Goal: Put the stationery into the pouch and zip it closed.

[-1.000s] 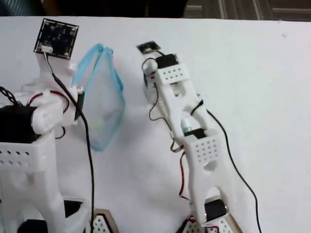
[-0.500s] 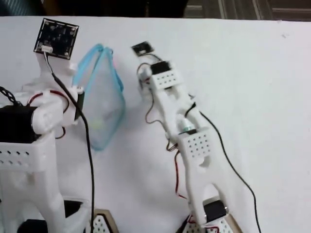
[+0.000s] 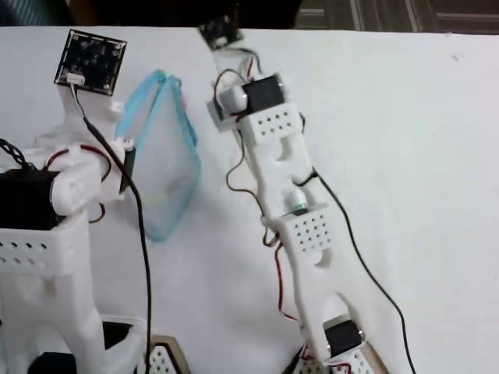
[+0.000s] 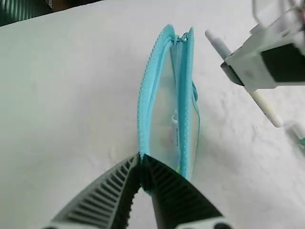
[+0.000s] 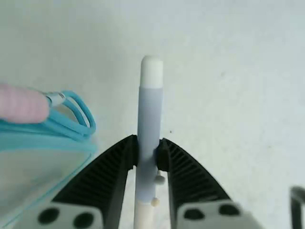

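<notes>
Holding the pouch [image 4: 171, 109] by its near end, the left pincer [image 4: 141, 171] is closed on the teal zip band where the two rows meet. The mouth gapes along its whole length, so the zip is fully undone. Something pale with a touch of green and pink shows through the clear wall. It looks as if at least one piece of stationery is already inside, though I cannot tell what it is.

The right pincer [image 5: 147, 145] is clamped on a pen [image 5: 147, 119], with the barrel squeezed between the fingers and the white cap poking out ahead. The pen is outside the pouch, just beside the far end where the zip pull [image 5: 21, 104] and its teal loop hang. In the high view the pouch [image 3: 164, 160] stands on the white surface [image 3: 405, 117], and the right arm [image 3: 288, 202] stretches toward twelve o'clock. Its wrist sits at about two o'clock from the pouch, and the left arm [image 3: 70, 187] is at about eight o'clock.

My judgement is that the task is partway done. The pen has yet to be swung over the opening and dropped in, and the zip has yet to be drawn closed.
</notes>
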Tool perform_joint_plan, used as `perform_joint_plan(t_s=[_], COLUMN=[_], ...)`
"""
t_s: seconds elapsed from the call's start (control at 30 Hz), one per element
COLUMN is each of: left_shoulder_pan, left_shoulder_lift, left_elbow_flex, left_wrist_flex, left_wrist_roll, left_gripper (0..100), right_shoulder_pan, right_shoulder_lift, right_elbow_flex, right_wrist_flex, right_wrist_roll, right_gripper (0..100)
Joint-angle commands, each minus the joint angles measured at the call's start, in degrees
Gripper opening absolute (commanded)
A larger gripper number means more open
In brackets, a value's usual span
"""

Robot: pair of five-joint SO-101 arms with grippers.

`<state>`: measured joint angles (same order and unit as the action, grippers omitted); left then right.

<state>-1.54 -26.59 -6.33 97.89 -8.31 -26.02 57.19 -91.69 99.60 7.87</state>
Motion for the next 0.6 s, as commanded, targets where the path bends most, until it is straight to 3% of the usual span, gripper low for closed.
perform_joint_plan(t_s=[0.0,0.3,0.57], left_shoulder_pan=[-0.22,-0.22,-0.22], left_shoulder_lift=[3.30,3.30,3.30], left_elbow_flex=[0.88,0.88,0.88], left_wrist_flex=[0.35,0.44,0.44], left_wrist_roll=[0.00,0.00,0.00], left_gripper=[2,2,2], right_shoulder_pan=[-0.31,-1.63,-6.46], right_shoulder_lift=[-7.87,-25.98,-29.49], right_elbow_flex=[-3.34,-3.78,-3.78], right_wrist_flex=[1.19,-14.81,-28.00], right_wrist_roll=[-4.31,-23.47,-31.56], right_gripper=[1.7,1.7,1.7])
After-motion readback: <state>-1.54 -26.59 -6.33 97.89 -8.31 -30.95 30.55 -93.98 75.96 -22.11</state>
